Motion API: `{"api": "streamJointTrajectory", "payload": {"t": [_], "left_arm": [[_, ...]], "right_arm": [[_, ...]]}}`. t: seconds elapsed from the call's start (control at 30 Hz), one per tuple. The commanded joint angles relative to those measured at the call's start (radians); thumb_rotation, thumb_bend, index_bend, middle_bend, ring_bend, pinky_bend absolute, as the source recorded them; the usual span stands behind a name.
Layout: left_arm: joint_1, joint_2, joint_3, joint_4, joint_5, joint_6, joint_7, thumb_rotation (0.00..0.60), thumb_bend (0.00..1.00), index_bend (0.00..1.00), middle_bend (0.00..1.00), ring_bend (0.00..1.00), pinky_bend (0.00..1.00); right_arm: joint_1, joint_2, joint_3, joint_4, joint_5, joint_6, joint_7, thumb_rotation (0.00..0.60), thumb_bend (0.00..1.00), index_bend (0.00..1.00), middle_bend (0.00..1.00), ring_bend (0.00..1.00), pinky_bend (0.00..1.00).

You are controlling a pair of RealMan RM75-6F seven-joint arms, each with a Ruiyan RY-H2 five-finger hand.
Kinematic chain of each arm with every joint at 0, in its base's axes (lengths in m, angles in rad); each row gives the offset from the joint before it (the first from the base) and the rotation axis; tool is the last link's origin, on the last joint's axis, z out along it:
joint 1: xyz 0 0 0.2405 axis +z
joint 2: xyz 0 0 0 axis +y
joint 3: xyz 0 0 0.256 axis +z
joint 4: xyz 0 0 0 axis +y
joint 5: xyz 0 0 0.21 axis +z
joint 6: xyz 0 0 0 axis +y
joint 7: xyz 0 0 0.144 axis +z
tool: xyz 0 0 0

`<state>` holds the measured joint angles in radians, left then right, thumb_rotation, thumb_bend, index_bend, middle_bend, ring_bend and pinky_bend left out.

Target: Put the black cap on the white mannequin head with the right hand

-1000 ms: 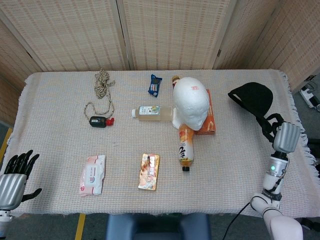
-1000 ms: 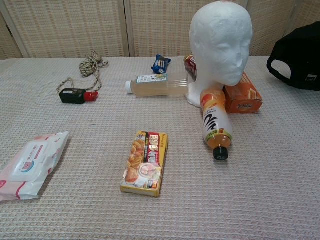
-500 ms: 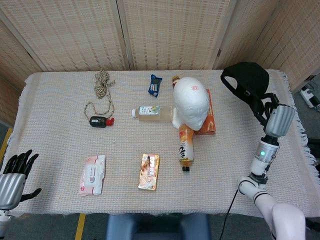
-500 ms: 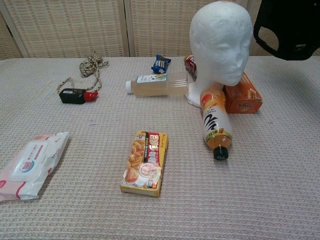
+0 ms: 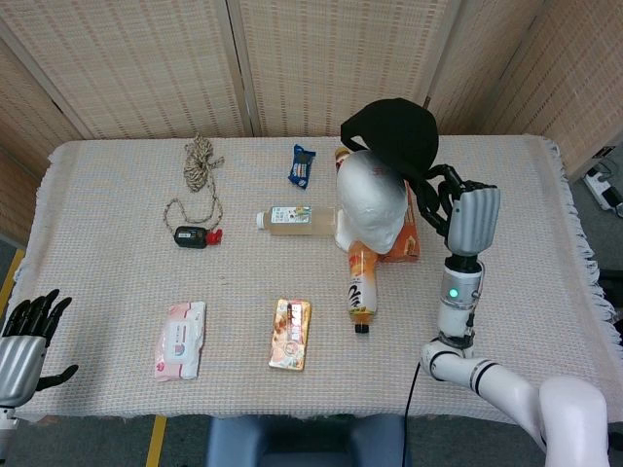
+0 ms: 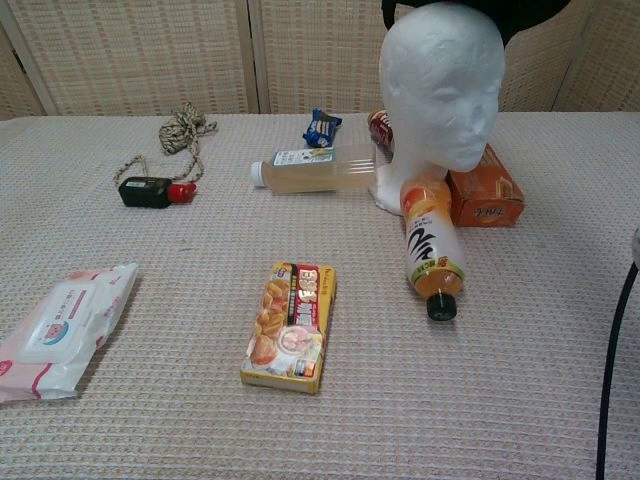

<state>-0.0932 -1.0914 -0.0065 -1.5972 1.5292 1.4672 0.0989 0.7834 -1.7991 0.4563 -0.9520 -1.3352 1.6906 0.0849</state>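
Overhead, in the head view, the soft black fabric cap (image 5: 391,136) hangs domed and rounded, its brim pointing down to the robot's right hand (image 5: 471,216), whose dark fingers (image 5: 440,199) grip the brim. The cap sits just up and to the left of that hand, over the back and crown of the white foam mannequin head (image 5: 372,197); whether the fabric touches the foam cannot be told from here. The mannequin head stands directly left of the right hand, with a flat orange box (image 5: 408,233) between them, partly tucked under the head. An orange drink bottle with a black cap (image 5: 361,283) lies below and left of the hand. Far across the desk (image 5: 117,272), at the lower left corner, the left hand (image 5: 27,336) hovers with its dark fingers spread, holding nothing.

In the chest view, neither hand appears. Only a thin dark arc of the black fabric cap (image 6: 520,12) shows at the top edge, curving around the crown of the white foam mannequin head (image 6: 442,85). This view gives the head's face, nose and chin, which the overhead camera hides. A clear bottle of pale liquid (image 6: 313,169) lies on its side, touching the head's neck.
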Motion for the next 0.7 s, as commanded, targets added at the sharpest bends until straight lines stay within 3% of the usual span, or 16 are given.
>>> {"api": "streamJointTrajectory", "payload": {"t": [0.03,0.27,0.4,0.7], "left_arm": [[0.001,0.003,-0.001,-0.001,0.0,0.003,-0.004,0.6,0.08,0.12,0.0,0.0,0.1],[0.002,0.005,0.0,-0.003,0.004,0.005,-0.009,0.6,0.08,0.12,0.0,0.0,0.1],[0.005,0.006,0.003,-0.005,0.012,0.011,-0.008,0.6,0.08,0.12,0.0,0.0,0.1],[0.004,0.006,0.006,-0.006,0.014,0.006,-0.005,0.6,0.08,0.12,0.0,0.0,0.1]], "right_arm": [[0.013,0.013,-0.053,-0.047,-0.064,0.009,-0.073,0.6,0.46,0.83,1.0,1.0,1.0],[-0.011,0.016,-0.121,-0.069,-0.125,0.011,-0.108,0.6,0.46,0.83,1.0,1.0,1.0],[-0.05,0.019,-0.192,-0.044,-0.174,0.013,-0.115,0.6,0.46,0.83,1.0,1.0,1.0],[-0.096,-0.014,-0.217,0.023,-0.173,-0.009,-0.068,0.6,0.46,0.83,1.0,1.0,1.0]]}}
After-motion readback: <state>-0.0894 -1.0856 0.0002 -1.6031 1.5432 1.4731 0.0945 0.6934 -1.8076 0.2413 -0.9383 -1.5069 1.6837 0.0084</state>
